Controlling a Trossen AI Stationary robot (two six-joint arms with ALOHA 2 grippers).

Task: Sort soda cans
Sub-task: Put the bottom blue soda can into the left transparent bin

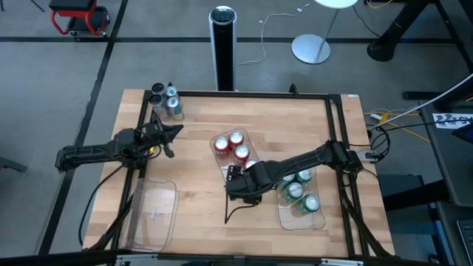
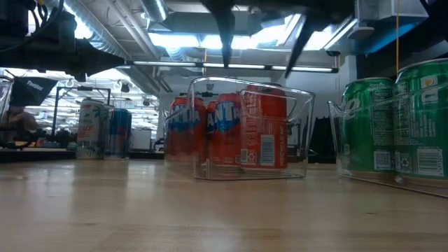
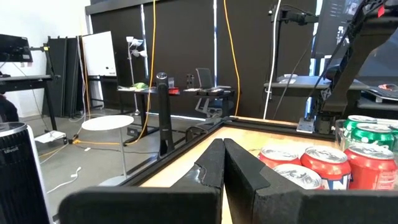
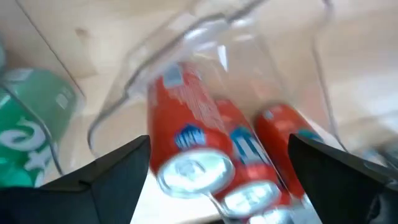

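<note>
Green cans [image 1: 297,189] and red cans [image 1: 235,146] sit in trays. Our right tool [image 1: 235,179] is spread wide; our left tool [image 1: 171,137] is pressed together. Silver cans [image 1: 165,99] still wait on the desk [image 1: 199,185].

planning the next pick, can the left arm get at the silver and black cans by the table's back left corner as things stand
Probably yes. The left end effector sits shut just short of the silver and black cans, with only bare table between. It would have to open first, and the cans stand tightly bunched.
</note>
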